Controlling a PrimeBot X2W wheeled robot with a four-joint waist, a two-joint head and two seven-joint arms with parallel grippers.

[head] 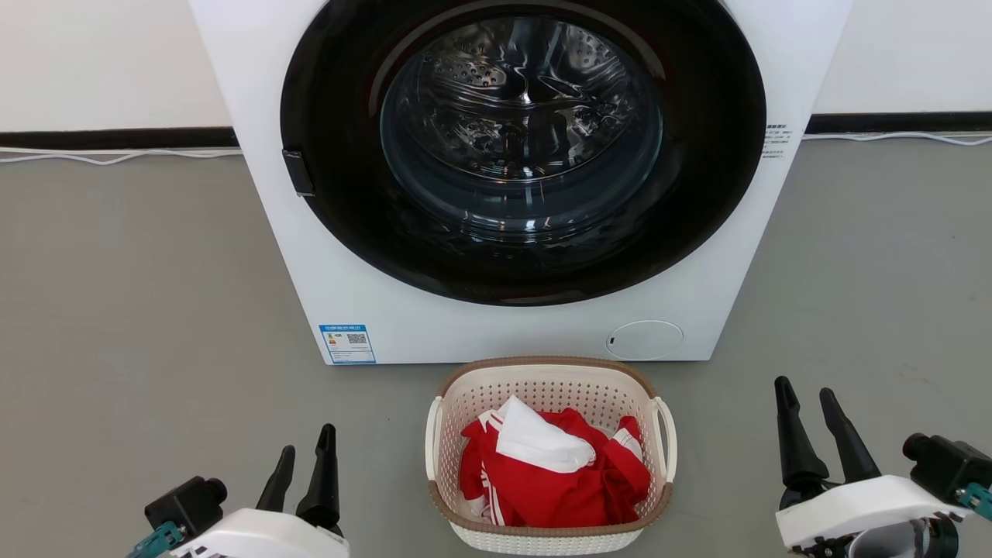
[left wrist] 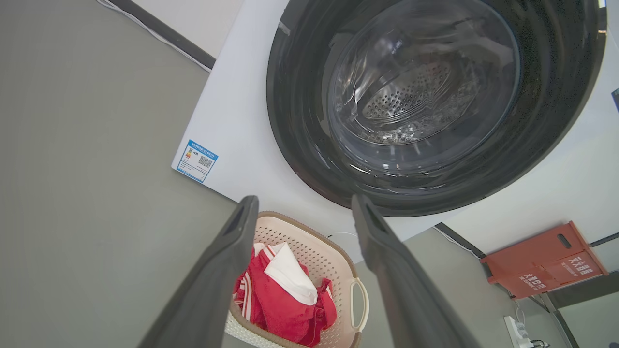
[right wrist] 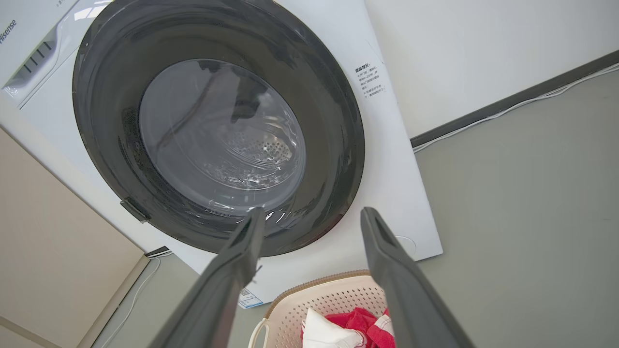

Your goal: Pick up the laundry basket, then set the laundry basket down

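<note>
Grey floor (head: 116, 310), white washing machine (head: 271, 256) at the back; laundry basket (head: 547, 361) holding red and white clothes (head: 558, 480) sits just before it, between left gripper (head: 308, 439) and right gripper (head: 804, 387), touching neither, both with jaws spread and empty.

The washing machine (head: 310, 271) and the laundry basket (head: 542, 391) before it are looked down upon from the head camera, from close by, the basket being nearest. From the left wrist camera the machine's front is seen from low at the left, tilted; from the right wrist camera, from low at the right. Machine front and basket are shared by all three views.
</note>
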